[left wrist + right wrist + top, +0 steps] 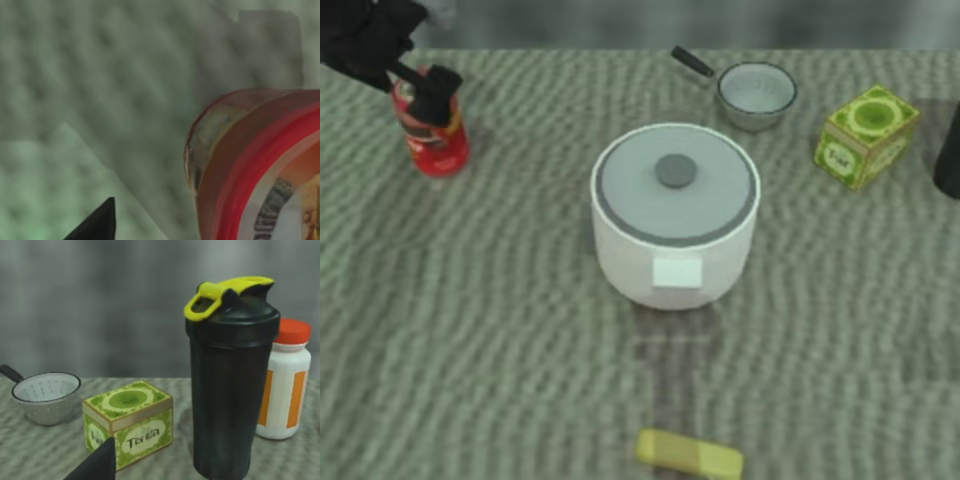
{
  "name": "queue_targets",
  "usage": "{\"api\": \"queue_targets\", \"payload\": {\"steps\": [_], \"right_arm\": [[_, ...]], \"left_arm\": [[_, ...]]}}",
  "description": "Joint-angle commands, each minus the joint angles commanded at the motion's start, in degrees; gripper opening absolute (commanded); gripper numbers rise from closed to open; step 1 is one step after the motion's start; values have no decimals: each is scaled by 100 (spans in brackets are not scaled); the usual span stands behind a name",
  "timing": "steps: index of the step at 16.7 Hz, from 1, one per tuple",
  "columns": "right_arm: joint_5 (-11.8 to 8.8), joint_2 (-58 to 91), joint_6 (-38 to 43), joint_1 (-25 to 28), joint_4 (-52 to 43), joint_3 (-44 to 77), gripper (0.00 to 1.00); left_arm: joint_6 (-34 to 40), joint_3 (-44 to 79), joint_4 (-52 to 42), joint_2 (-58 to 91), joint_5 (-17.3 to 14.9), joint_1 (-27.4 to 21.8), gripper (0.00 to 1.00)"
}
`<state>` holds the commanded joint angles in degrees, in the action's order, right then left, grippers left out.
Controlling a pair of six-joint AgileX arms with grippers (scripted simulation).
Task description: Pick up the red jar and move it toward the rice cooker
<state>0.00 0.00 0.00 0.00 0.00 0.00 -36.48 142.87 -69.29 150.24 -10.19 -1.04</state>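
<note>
Reaching for the small red cylindrical jar (436, 135): grasp about to be made, transfer not begun.

The left gripper (423, 85) sits on the jar's red-and-white lid, its jaws wide open at the jar; they do not grip yet. The jar stands on the grey-green woven desk (480, 350), well apart from the large white rice cooker (675, 215). Lifting and moving remain. The right arm is parked off the desk's right edge; behind is a plain grey wall.
</note>
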Motion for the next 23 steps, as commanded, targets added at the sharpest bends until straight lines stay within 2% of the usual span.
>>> {"api": "queue_targets", "payload": {"steps": [7,20,23], "right_arm": [[0,0,0,0,0,0,100],[0,0,0,0,0,0,100],[0,0,0,0,0,0,100]], "left_arm": [[34,-230,366,131,6,-35,100],[34,-230,366,131,6,-35,2],[34,-230,366,131,6,-35,0]]}}
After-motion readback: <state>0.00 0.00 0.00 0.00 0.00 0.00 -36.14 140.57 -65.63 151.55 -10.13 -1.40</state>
